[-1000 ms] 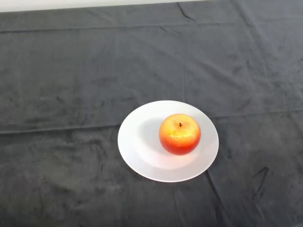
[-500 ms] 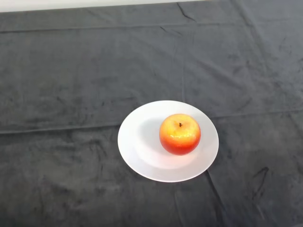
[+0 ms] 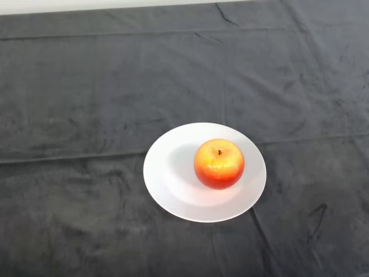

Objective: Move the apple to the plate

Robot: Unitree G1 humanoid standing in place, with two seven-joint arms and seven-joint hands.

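A red and yellow apple (image 3: 219, 163) stands upright, stem up, on a round white plate (image 3: 167, 173). It rests on the plate's right half, inside the rim. The plate lies on the dark cloth a little right of the view's middle, towards the front.
The dark cloth (image 3: 86, 104) covers the whole table, with creases running across it. A pale strip (image 3: 57, 6) of the table's far edge shows along the top left.
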